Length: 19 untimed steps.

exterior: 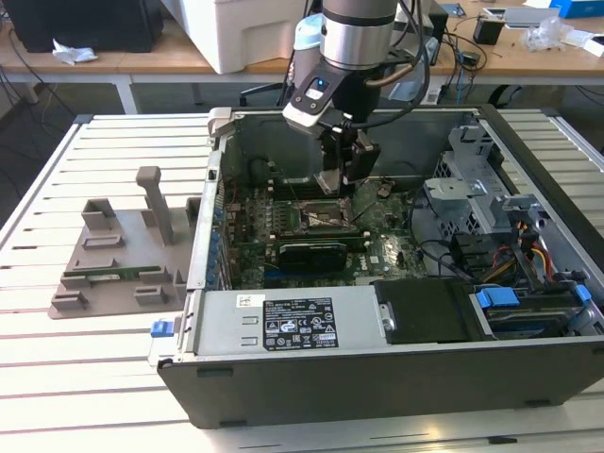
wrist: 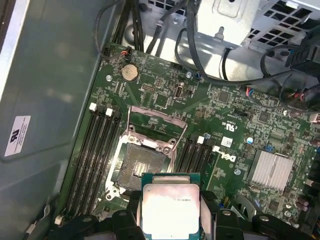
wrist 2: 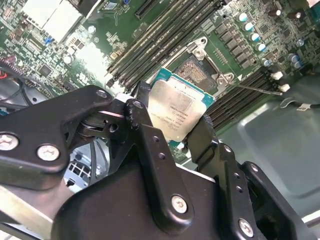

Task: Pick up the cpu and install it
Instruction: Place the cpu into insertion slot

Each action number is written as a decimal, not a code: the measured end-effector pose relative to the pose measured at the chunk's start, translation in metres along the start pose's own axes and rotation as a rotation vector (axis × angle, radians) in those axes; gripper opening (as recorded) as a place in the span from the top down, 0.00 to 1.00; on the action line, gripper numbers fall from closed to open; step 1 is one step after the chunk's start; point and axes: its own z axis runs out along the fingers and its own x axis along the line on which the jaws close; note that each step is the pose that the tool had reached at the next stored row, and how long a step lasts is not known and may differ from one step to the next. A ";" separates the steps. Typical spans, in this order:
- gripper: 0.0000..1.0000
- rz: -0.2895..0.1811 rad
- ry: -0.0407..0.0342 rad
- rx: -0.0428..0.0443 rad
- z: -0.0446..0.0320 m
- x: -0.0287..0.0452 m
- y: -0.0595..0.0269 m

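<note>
The cpu (wrist 2: 176,112) is a small flat square chip with a silver-grey top and a green rim, and my gripper (wrist 2: 172,131) is shut on its edges. In the first wrist view the cpu (wrist: 171,205) hangs just above and beside the open motherboard socket (wrist: 141,164), whose metal frame is swung up. In the second wrist view the socket (wrist 2: 194,70) lies just past the chip. In the exterior view my gripper (exterior: 343,179) reaches down into the open computer case (exterior: 377,359) over the socket (exterior: 326,218).
Memory slots (wrist: 95,150) flank the socket on both sides. A black expansion card (exterior: 311,253) lies in front of it. Cables and a metal drive cage (exterior: 472,189) crowd the case toward the exterior view's right. A grey moulded tray (exterior: 123,255) stands outside toward that view's left.
</note>
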 end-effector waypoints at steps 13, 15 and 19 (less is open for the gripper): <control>0.45 0.137 -0.0012 0.0025 0.0001 0.0000 0.0000; 0.45 0.154 -0.0012 0.0029 0.0001 0.0000 0.0000; 0.45 0.198 -0.0009 0.0036 0.0001 0.0000 0.0000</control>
